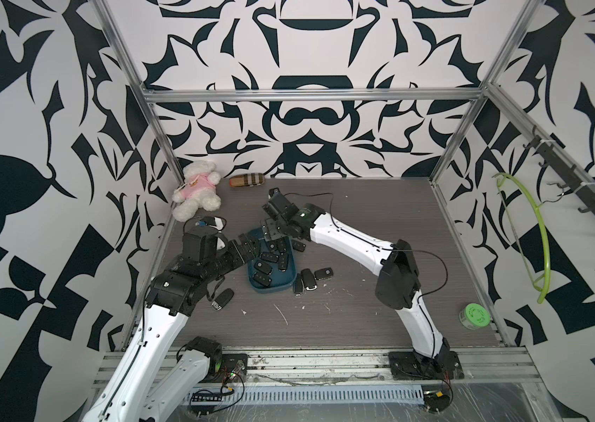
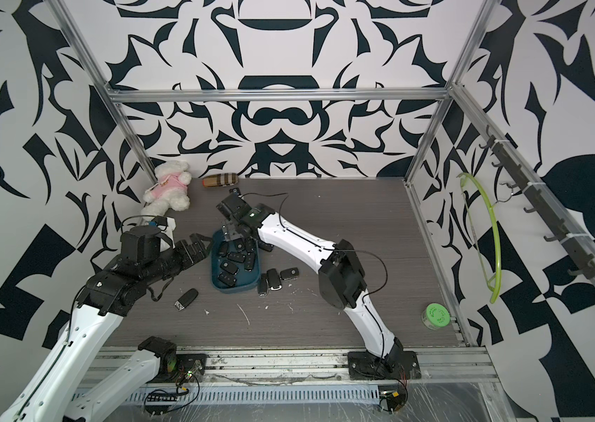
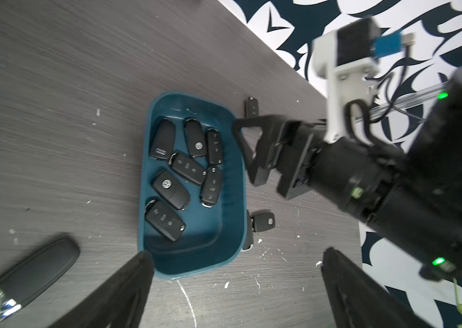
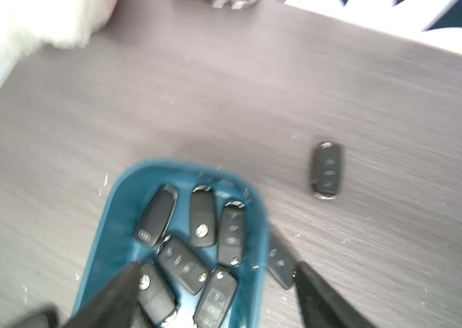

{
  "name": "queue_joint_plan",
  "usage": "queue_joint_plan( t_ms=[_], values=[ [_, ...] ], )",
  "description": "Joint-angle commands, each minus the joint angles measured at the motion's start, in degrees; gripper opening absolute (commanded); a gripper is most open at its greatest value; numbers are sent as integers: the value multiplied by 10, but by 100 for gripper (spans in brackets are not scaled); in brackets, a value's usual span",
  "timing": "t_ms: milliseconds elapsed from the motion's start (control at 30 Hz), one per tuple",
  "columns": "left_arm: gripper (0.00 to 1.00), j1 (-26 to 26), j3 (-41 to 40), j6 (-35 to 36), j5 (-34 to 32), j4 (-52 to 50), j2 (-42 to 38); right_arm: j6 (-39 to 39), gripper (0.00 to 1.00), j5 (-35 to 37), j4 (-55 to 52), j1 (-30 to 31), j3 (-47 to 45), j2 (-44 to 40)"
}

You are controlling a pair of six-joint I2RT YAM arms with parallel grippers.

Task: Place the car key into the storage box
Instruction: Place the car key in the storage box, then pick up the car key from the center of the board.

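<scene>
The box (image 1: 283,280) sits mid-table (image 1: 343,321), its long side running away from the robot. Seven black keys (image 3: 171,190) lie flat inside it, close together, as the left wrist view shows.

The right end effector (image 1: 269,234) hangs over the box's far end, its fingers (image 4: 116,295) spread wide with nothing between them. The left end effector (image 1: 251,249) hovers at the box's left rim, its fingers (image 3: 122,292) also wide apart and empty. Whether it touches the rim I cannot tell.

More keys lie outside the box. Three (image 1: 308,279) crowd its near right corner, just beside the wall. A long fob (image 1: 222,299) lies alone on the table to the box's near left, beside the left arm. In the right wrist view one key (image 4: 280,265) lies just outside the right wall, and another key (image 4: 326,171) lies apart from the box.

A teddy (image 1: 197,190) sits in the far left corner, with a plaid pouch (image 1: 247,180) just beside it along the back wall. A green tin (image 1: 472,316) stands at the table's near right edge. A green hanger (image 1: 540,234) hangs on the right wall.
</scene>
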Motion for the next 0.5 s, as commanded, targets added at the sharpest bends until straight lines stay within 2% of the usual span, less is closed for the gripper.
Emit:
queue_joint_plan(
  t_ms=[0, 167, 467],
  values=[
    [99, 2, 15, 1, 32, 42, 23, 18, 99, 20, 9, -19, -22, -17],
    [99, 2, 25, -2, 50, 70, 70, 26, 99, 19, 13, -52, -37, -6],
    [99, 2, 39, -4, 67, 92, 124, 33, 79, 3, 10, -97, 1, 76]
  ],
)
